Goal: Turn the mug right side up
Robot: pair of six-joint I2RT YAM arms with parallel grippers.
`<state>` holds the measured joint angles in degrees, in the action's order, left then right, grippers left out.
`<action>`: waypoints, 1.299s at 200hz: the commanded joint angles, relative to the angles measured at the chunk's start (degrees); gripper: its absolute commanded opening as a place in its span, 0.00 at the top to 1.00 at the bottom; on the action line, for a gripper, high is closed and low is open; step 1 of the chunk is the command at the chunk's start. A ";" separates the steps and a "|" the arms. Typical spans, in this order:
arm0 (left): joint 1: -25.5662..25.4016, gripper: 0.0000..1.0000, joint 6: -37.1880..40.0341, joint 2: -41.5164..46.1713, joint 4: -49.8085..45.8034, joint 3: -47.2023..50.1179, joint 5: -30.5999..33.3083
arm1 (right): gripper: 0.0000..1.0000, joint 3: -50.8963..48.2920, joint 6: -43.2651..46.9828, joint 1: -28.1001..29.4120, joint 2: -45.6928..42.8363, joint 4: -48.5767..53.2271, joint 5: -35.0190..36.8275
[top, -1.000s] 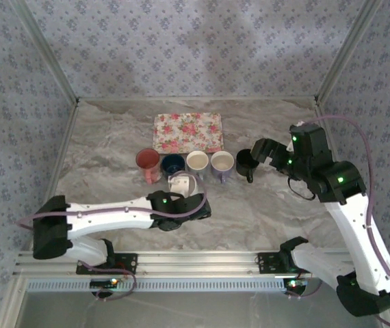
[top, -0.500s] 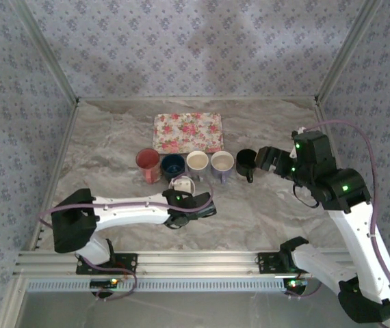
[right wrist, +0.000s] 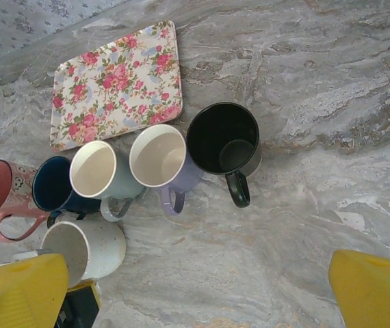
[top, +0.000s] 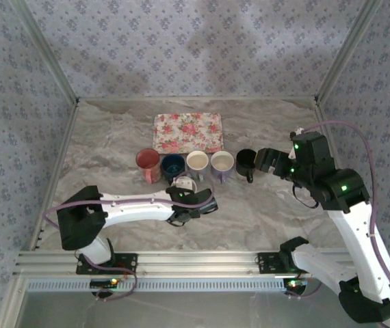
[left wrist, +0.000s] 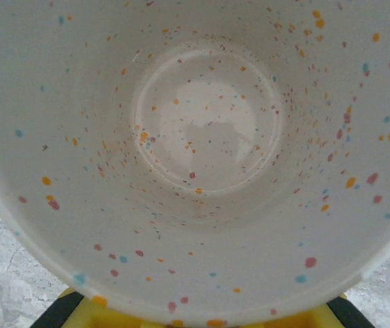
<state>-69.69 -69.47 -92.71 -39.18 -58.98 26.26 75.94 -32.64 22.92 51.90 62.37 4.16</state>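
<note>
L tool [top: 183,193] tight on speckled mug [left wrist: 209,137]

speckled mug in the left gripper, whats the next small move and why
Probably open the left gripper to let go of the speckled mug. The left gripper is shut on the mug at its rim, and in the right wrist view the mug looks upright, mouth facing up.

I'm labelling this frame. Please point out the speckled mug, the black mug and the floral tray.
speckled mug [left wrist: 209,116], left wrist view, on its inside bottom.
black mug [right wrist: 224,145], right wrist view, on its dark inside.
floral tray [right wrist: 116,85], right wrist view, on its patterned middle.
</note>
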 commanded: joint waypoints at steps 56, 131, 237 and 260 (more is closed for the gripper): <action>0.46 0.75 1.19 0.42 0.80 -1.80 1.07 | 0.00 -0.62 1.27 0.69 0.29 -1.05 0.93; -0.16 0.42 -0.29 0.54 -2.53 -2.49 1.45 | 0.00 -1.41 1.27 0.84 0.39 -1.76 1.00; 1.73 0.00 20.01 23.65 -7.63 -5.42 1.83 | 0.00 7.73 10.54 0.96 3.95 2.27 0.80; 9.66 0.00 26.35 24.09 -8.19 -10.47 -4.16 | 0.00 10.66 11.41 0.93 7.49 3.91 1.23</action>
<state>-66.63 -53.36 -68.66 -46.54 -64.69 27.07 83.33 -24.62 23.57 56.58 63.64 4.14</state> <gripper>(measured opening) 0.997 0.997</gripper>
